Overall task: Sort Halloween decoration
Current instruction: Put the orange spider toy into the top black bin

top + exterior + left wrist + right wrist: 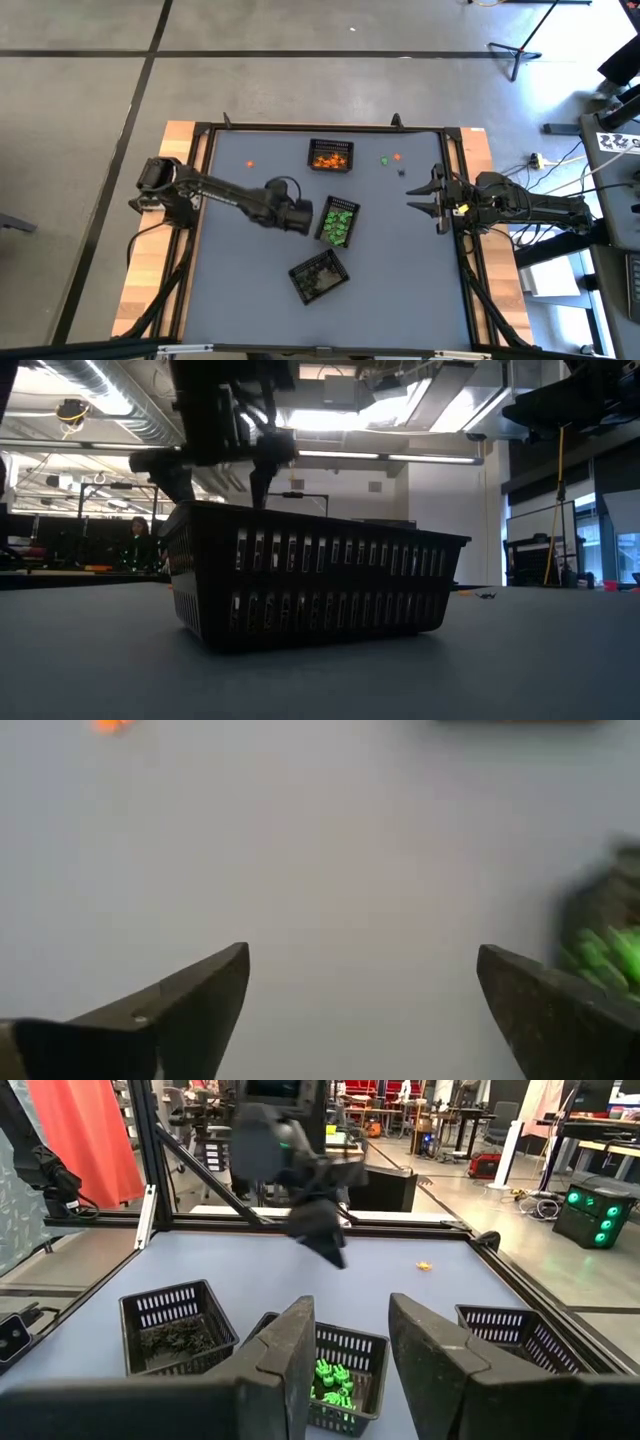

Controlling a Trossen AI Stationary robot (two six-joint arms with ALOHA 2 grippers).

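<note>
Three black mesh baskets stand on the grey mat: one with orange trinkets [330, 156] at the far side, one with green trinkets [338, 222] in the middle, one with black trinkets [319, 275] nearer. Loose Halloween decoration lies at the far side: an orange piece [249, 164] on the left, and green [384, 160], orange [398, 157] and black [401, 171] pieces on the right. My left gripper [303, 216] hangs open just left of the green basket [605, 952], slanting down over bare mat, nothing between its fingers [362, 960]. My right gripper [432, 200] waits open at the right edge [350, 1350].
A dark frame rail [320, 128] runs round the mat. Bare mat lies at the left and near right. In the low view the nearest basket [310, 585] fills the middle. The room behind holds benches, stands and a person far off [135, 540].
</note>
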